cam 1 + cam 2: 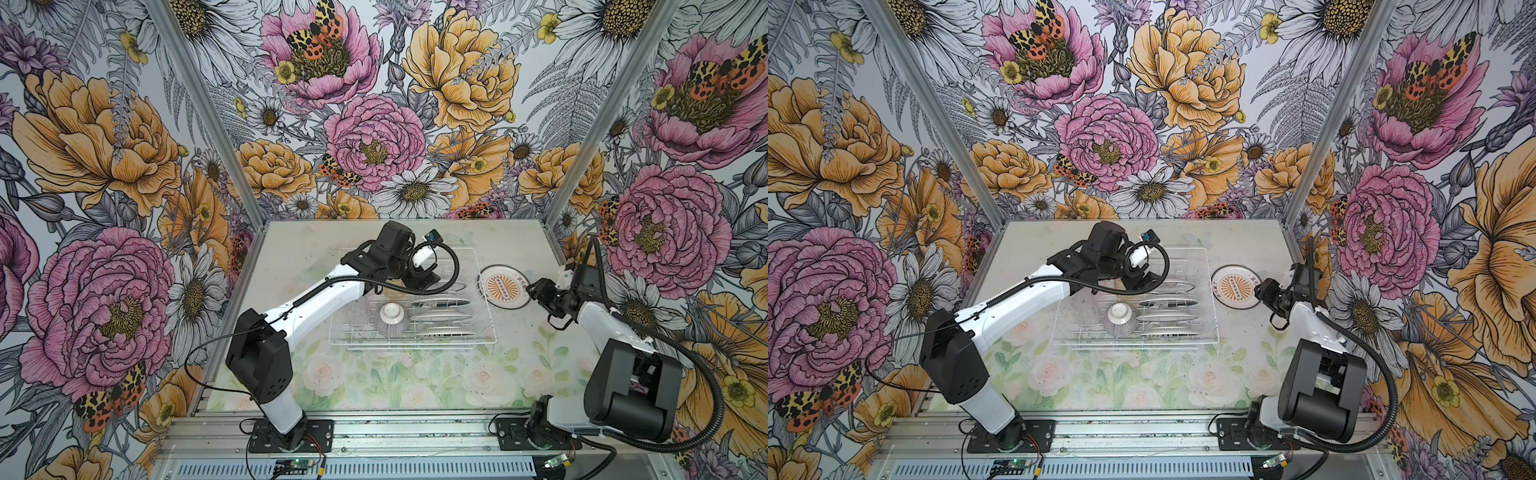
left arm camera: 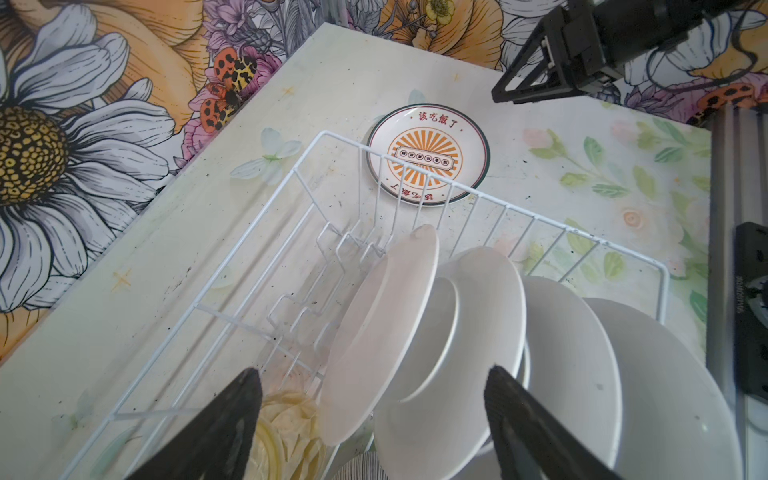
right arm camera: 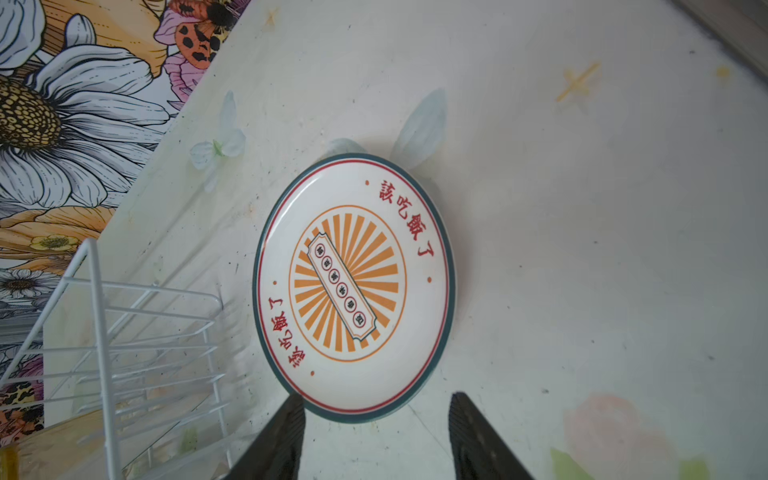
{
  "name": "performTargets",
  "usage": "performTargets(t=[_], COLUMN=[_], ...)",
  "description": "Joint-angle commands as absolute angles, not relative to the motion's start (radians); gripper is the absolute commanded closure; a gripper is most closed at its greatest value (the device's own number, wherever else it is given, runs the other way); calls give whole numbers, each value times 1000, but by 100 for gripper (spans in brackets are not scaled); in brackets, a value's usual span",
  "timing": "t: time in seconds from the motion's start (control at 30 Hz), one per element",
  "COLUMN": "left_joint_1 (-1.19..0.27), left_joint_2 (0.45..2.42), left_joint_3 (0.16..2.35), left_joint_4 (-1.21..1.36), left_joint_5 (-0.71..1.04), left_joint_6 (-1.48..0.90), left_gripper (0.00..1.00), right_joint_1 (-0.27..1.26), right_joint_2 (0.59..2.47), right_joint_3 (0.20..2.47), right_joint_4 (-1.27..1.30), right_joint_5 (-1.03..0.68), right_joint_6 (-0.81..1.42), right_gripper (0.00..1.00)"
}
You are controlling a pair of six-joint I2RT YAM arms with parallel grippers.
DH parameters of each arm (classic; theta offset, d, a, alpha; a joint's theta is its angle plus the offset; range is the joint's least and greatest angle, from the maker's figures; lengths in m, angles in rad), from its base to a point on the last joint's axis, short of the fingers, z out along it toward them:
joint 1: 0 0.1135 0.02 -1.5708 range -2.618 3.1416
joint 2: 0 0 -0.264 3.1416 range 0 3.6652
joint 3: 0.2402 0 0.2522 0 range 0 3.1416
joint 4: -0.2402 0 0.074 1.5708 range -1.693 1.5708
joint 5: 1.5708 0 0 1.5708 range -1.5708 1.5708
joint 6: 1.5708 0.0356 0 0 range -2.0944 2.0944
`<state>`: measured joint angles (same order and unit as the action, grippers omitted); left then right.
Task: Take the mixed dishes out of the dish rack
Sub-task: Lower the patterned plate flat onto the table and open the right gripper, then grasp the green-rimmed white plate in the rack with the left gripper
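Evidently the left gripper [image 2: 372, 372] hangs over the dish rack [image 2: 490, 198] with jaws spread wide and empty, straddling the farthest of the glossy white plates [image 2: 386, 324] standing inside; the next pick, I judge, needs a squeeze on that thin rim. The right gripper [image 3: 377, 397], jaws parted and holding nothing, sits just off the sunburst-printed plate [image 3: 353, 286] lying flat on the bench [image 3: 582, 249], right of the rack. A ribbed bowl [image 1: 391, 322] lies upturned inside.
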<state>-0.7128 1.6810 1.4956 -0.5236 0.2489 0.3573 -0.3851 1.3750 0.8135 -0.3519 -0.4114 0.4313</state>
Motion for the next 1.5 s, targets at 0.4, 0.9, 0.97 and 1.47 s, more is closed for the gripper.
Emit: performTargets(t=[0.4,0.9,0.97,1.47], left_joint_1=[-765,-773,-775,-807], left_joint_2=[1884,1964,1969,2020], left_joint_3=[1708,1781,1785,1839], left_joint_4=[-747,-762,-761,-751], left_joint_5=[142,86,78,-84], left_joint_6=[611,665,670,730], left_gripper=[37,58,58,81], right_joint_1=[-290,-290,-289,-290], right_joint_2=[1237,1202,1202,1192], right_joint_3=[894,893,891,886], right_joint_4=[-410,-411,-410,-409], right_joint_5=[-424,-428,-427,-433], right_joint_6=[439,441,440,428], right_gripper=[42,42,42,42])
